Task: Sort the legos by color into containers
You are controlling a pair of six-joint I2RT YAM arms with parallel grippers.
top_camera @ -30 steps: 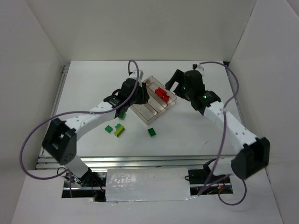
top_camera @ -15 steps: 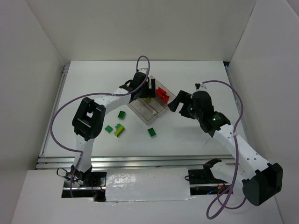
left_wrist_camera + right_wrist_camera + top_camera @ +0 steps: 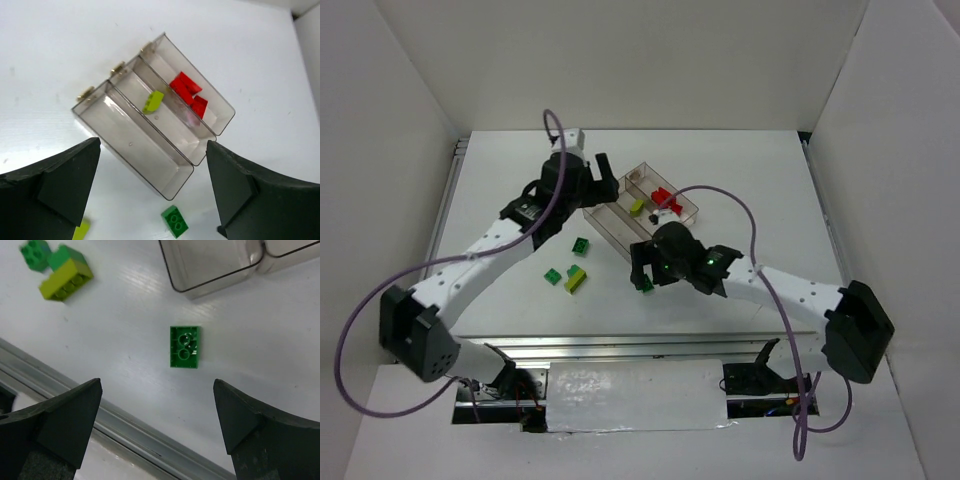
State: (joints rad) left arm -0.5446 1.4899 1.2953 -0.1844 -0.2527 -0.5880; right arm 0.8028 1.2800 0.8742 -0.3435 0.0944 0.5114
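Note:
The clear tray (image 3: 620,232) lies slantwise at the table's middle, its three containers side by side. Red legos (image 3: 189,94) fill the right container, one yellow-green lego (image 3: 152,101) lies in the middle one, and the left container (image 3: 140,145) holds nothing. My left gripper (image 3: 603,178) hangs open above the tray's far-left side, nothing between its fingers (image 3: 75,175). My right gripper (image 3: 156,385) is open above a dark green lego (image 3: 184,346) lying in front of the tray (image 3: 210,265). More green legos (image 3: 581,246) and a yellow-green lego (image 3: 576,280) lie left of it.
A yellow-green brick (image 3: 66,279) with a green one (image 3: 62,257) on it and another green brick (image 3: 34,251) sit left of the tray's front. The aluminium rail (image 3: 125,425) marks the near table edge. White walls enclose the table.
My left gripper opened, left the yellow-green lego in the middle container, and drew back to the left. My right arm swung from right of the tray to above the green lego in front.

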